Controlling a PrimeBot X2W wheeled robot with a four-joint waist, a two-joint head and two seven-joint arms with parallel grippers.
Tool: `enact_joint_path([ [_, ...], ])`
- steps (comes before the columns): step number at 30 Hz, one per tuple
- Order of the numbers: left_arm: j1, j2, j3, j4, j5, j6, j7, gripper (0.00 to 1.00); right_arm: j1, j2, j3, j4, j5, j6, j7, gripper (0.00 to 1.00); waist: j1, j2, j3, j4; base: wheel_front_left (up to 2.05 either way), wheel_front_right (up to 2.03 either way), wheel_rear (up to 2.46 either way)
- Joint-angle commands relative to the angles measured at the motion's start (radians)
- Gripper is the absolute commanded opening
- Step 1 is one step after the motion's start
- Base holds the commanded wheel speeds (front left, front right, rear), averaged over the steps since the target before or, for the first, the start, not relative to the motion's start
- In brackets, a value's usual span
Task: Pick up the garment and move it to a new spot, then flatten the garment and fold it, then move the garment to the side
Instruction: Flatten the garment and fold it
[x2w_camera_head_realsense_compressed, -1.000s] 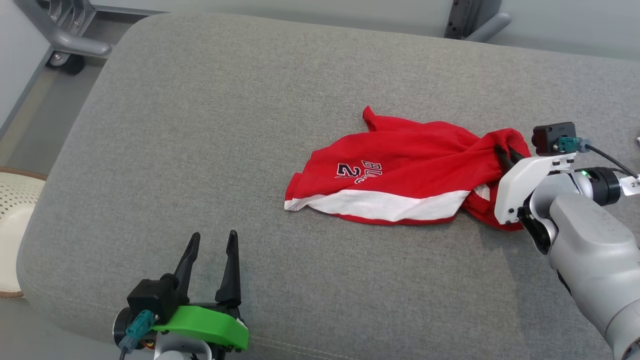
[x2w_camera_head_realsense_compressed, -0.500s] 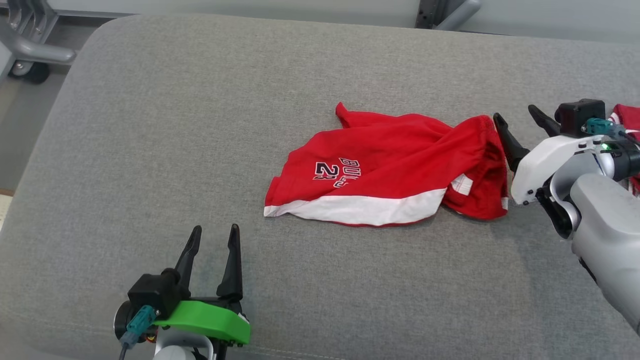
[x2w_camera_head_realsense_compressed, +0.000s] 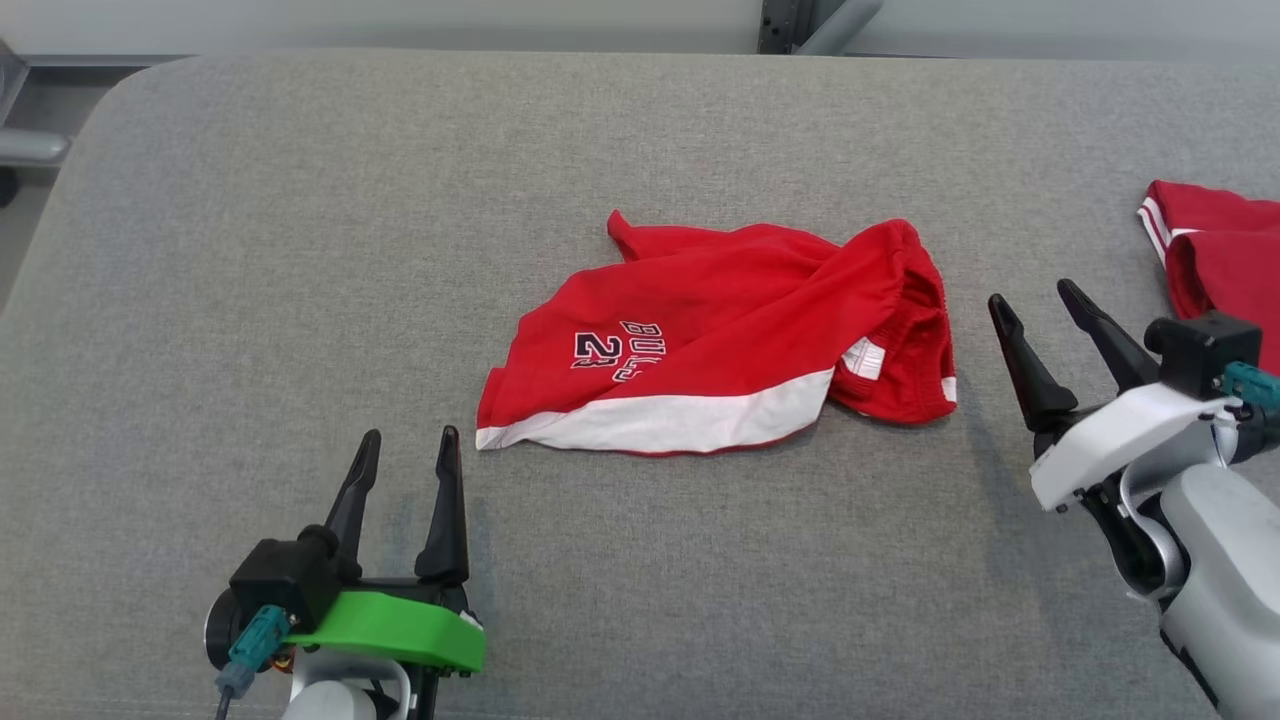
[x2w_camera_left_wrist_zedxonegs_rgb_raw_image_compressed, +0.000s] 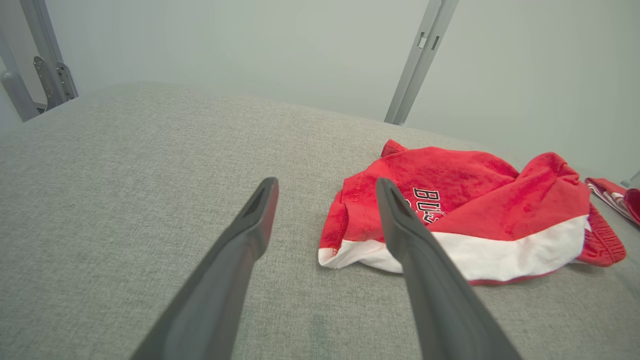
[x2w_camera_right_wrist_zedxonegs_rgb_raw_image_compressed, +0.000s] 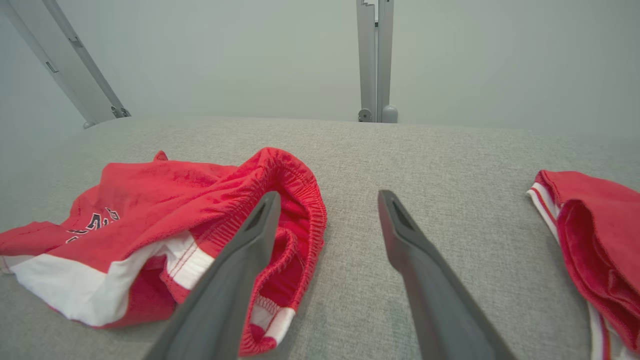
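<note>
Garment (x2w_camera_head_realsense_compressed: 720, 340): lies crumpled near the middle of the grey padded bench (x2w_camera_head_realsense_compressed: 300, 250), free of both hands. Shows red cloth with a broad white band along the near edge and dark lettering with a number, sideways in the head view. Bunches up at its right end into a gaping elastic waistband (x2w_camera_right_wrist_zedxonegs_rgb_raw_image_compressed: 305, 200) with a white label (x2w_camera_head_realsense_compressed: 862, 357) just inside. Rises to a small peaked corner on the far side.

Left hand (x2w_camera_head_realsense_compressed: 411, 434): sits low at the near left of the bench, fingers (x2w_camera_left_wrist_zedxonegs_rgb_raw_image_compressed: 240, 250) spread apart and pointing away from the robot. Holds nothing. Stands near the white-banded left corner of the garment without touching it. Looks, in the left wrist view, along both fingers, with that corner partly behind the right one.

Right hand (x2w_camera_head_realsense_compressed: 1030, 293): stands to the right of the garment, jaws wide apart, empty. Keeps a clear strip of bare bench between its fingertips and the waistband end in the head view. Overlaps the waistband with its left finger in the right wrist view.

Second red garment (x2w_camera_head_realsense_compressed: 1215, 255): lies at the far right edge of the bench, well apart from the first, beyond and to the right of the right hand. Shows white stripes along one edge.

Grey metal post (x2w_camera_right_wrist_zedxonegs_rgb_raw_image_compressed: 375, 60): rises behind the bench against a pale wall (x2w_camera_right_wrist_zedxonegs_rgb_raw_image_compressed: 225, 55).
</note>
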Motion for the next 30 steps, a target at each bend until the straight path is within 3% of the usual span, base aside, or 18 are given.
enact_joint_path([
  [1, 0.001, 0.001, 0.006, -0.006, 0.014, 0.004, 0.0, 1.0, 0.026, 0.014, -0.028, -0.019, -0.021, -0.001, -0.004, 1.0, 0.0, 0.0071, -0.007, -0.012, 0.0, 0.0, 0.0],
  [3, 0.013, 0.001, 0.019, -0.016, 0.015, 0.005, 0.0, 1.0, 0.124, 0.069, -0.174, -0.099, -0.122, -0.001, -0.004, 1.0, 0.0, 0.0071, -0.021, -0.028, 0.0, 0.0, 0.0],
  [6, 0.023, 0.001, 0.034, -0.021, 0.017, 0.005, 0.0, 1.0, 0.217, 0.144, -0.303, -0.184, -0.234, -0.001, -0.004, 1.0, 0.0, 0.0071, -0.038, -0.042, 0.0, 0.0, 0.0],
  [11, 0.045, 0.001, 0.057, -0.028, 0.025, 0.007, 0.0, 1.0, 0.331, 0.265, -0.426, -0.315, -0.391, -0.001, -0.004, 1.0, 0.0, 0.0071, -0.068, -0.064, 0.0, 0.0, 0.0],
  [19, 0.093, 0.001, 0.088, -0.043, 0.021, 0.01, 0.0, 1.0, 0.417, 0.378, -0.441, -0.404, -0.492, -0.001, -0.003, 1.0, 0.0, 0.0071, -0.124, -0.09, 0.0, 0.0, 0.0],
  [30, 0.137, 0.001, 0.109, -0.041, 0.014, 0.011, 0.0, 1.0, 0.455, 0.425, -0.426, -0.381, -0.534, -0.001, -0.003, 1.0, 0.0, 0.0071, -0.166, -0.106, 0.0, 0.0, 0.0],
])
